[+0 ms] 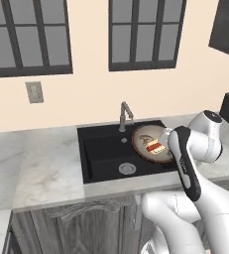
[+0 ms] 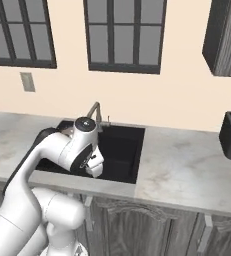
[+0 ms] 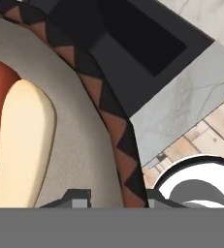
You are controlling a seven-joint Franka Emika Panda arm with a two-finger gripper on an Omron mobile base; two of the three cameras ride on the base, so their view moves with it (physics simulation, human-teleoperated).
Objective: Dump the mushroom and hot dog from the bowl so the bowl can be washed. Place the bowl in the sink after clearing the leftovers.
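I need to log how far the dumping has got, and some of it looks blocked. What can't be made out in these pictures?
- Mushroom: cannot be made out; in the left base view the arm covers the right part of the bowl.
- Hot dog: cut off by the hand view's left edge.
- Gripper: only the finger tips show, astride the bowl's rim.
- Sink: in the right base view the arm hides its left part.

2 base views look forward and down from behind, sharing the sink [image 1: 111,151] (opposite sides); the hand view sits very close to the bowl [image 3: 91,145].
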